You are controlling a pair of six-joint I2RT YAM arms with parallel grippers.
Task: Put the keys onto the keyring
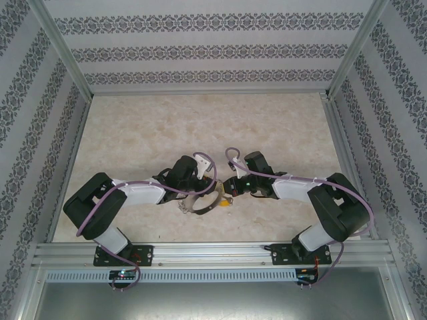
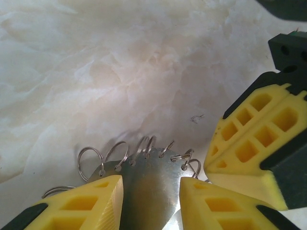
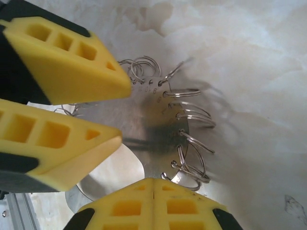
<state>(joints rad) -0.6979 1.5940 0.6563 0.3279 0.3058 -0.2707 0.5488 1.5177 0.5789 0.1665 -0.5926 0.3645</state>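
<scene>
The keyring (image 2: 148, 191) is a flat grey metal hoop with several small split rings (image 2: 91, 160) hanging from holes along its rim. My left gripper (image 2: 151, 184) is part open around it, one yellow finger on each side of the band. In the right wrist view the keyring (image 3: 160, 120) lies just ahead of my right gripper (image 3: 153, 181), whose fingers are pressed together with nothing visible between them, right beside a split ring (image 3: 194, 167). From above, both grippers (image 1: 208, 192) (image 1: 227, 199) meet over the hoop (image 1: 197, 205). I cannot tell whether a tiny yellow spot (image 1: 225, 204) there is the keys or a fingertip.
The pale marbled tabletop (image 1: 200, 127) stretches open behind the arms. Patterned walls and aluminium rails (image 1: 213, 248) box the table in on all sides. My right gripper's fingers (image 2: 254, 143) crowd in close to the left gripper's right finger.
</scene>
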